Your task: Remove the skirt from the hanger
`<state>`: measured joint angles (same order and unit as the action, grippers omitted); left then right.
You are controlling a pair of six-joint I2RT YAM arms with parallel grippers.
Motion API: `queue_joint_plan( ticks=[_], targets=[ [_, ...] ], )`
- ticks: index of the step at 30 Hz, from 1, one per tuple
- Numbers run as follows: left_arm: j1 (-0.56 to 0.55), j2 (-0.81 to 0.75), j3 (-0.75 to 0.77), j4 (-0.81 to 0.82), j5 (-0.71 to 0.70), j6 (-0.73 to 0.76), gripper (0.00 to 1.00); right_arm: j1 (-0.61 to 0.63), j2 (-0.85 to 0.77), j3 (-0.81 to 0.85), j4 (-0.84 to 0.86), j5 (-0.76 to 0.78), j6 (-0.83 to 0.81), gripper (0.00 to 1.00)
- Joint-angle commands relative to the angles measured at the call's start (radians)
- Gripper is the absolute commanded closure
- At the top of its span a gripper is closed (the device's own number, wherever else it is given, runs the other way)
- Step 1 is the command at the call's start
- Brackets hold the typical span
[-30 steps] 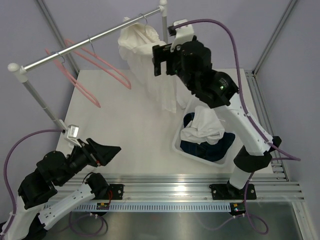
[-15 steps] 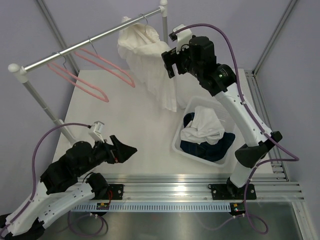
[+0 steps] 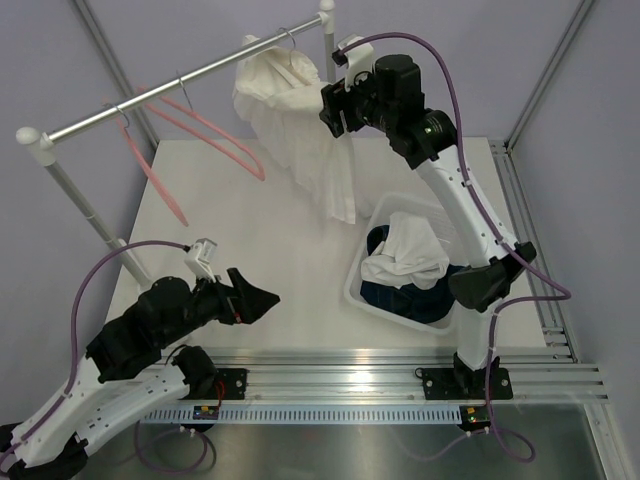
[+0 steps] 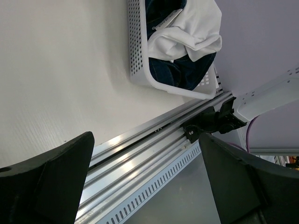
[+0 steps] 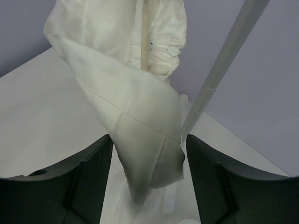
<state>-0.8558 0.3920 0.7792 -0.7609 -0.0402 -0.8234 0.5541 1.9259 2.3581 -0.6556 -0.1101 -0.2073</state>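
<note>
1. White table (image 3: pixel 250 230) and lavender walls. A metal rail (image 3: pixel 180 85) runs over the far-left side, from 9 to 12 o'clock.
2. The cream skirt (image 3: pixel 300 140) hangs on its hanger (image 3: pixel 289 38) at 12 o'clock, just beside the upright post (image 3: pixel 327 25).
3. The right wrist view shows the right gripper (image 5: pixel 149 137): fingers apart, a skirt fold between them. We cannot see a pinch.
4. In the left wrist view the left gripper (image 4: pixel 145 135) gapes wide and empty, at 7 o'clock over the near edge.
5. Pink hangers (image 3: pixel 155 176) hang at 10 o'clock. A basket (image 3: pixel 352 290) of clothes sits at 4 o'clock, and the right arm crosses above it.
</note>
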Motion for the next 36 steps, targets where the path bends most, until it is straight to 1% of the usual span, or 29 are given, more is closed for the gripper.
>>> queue_joint_plan(
  ticks=[1, 3, 6, 7, 10, 13, 14, 16, 20, 21, 23, 24, 29, 32, 33, 36],
  targets=[
    [0.001, -0.010, 0.042, 0.017, 0.003, 0.027, 0.01, -0.016, 0.077, 0.136, -0.005, -0.054, -0.004, 0.31],
    [0.001, -0.012, 0.045, 0.011, 0.000, 0.032, 0.01, -0.017, 0.102, 0.176, -0.019, -0.069, 0.003, 0.34],
    [0.003, -0.013, 0.052, 0.000, -0.003, 0.040, 0.01, -0.019, 0.122, 0.190, -0.012, -0.088, 0.012, 0.42],
    [0.001, -0.015, 0.055, -0.005, -0.004, 0.040, 0.01, -0.019, 0.124, 0.185, -0.004, -0.095, 0.014, 0.50],
    [0.003, -0.016, 0.060, -0.011, -0.007, 0.044, 0.01, -0.019, 0.137, 0.201, -0.024, -0.150, 0.019, 0.61],
    [0.001, -0.019, 0.061, -0.012, -0.006, 0.049, 0.01, -0.019, 0.146, 0.210, -0.039, -0.165, 0.020, 0.63],
    [0.001, -0.019, 0.060, -0.014, -0.006, 0.049, 0.01, -0.019, 0.148, 0.213, -0.042, -0.166, 0.019, 0.68],
    [0.003, -0.022, 0.058, -0.014, -0.004, 0.049, 0.01, -0.017, 0.148, 0.216, -0.045, -0.178, 0.019, 0.73],
    [0.001, -0.025, 0.057, -0.017, -0.001, 0.047, 0.01, -0.019, 0.157, 0.222, -0.047, -0.189, 0.013, 0.76],
    [0.003, -0.025, 0.057, -0.015, 0.000, 0.046, 0.01, -0.019, 0.160, 0.227, -0.047, -0.192, 0.009, 0.81],
    [0.001, -0.027, 0.060, -0.021, -0.001, 0.047, 0.01, -0.019, 0.165, 0.227, -0.049, -0.201, 0.006, 0.98],
    [0.003, -0.027, 0.058, -0.023, -0.003, 0.046, 0.01, -0.017, 0.165, 0.224, -0.047, -0.206, 0.002, 1.00],
    [0.003, -0.021, 0.068, -0.021, -0.003, 0.049, 0.01, -0.019, 0.154, 0.224, -0.019, -0.235, 0.014, 1.00],
    [0.003, -0.007, 0.074, 0.001, 0.014, 0.050, 0.01, -0.019, 0.124, 0.208, 0.026, -0.238, 0.051, 1.00],
    [0.001, -0.002, 0.075, 0.008, 0.028, 0.052, 0.01, -0.019, 0.108, 0.170, 0.048, -0.240, 0.072, 1.00],
    [0.001, 0.007, 0.084, 0.026, 0.034, 0.052, 0.01, -0.017, 0.004, 0.065, 0.181, -0.250, 0.121, 1.00]
  ],
)
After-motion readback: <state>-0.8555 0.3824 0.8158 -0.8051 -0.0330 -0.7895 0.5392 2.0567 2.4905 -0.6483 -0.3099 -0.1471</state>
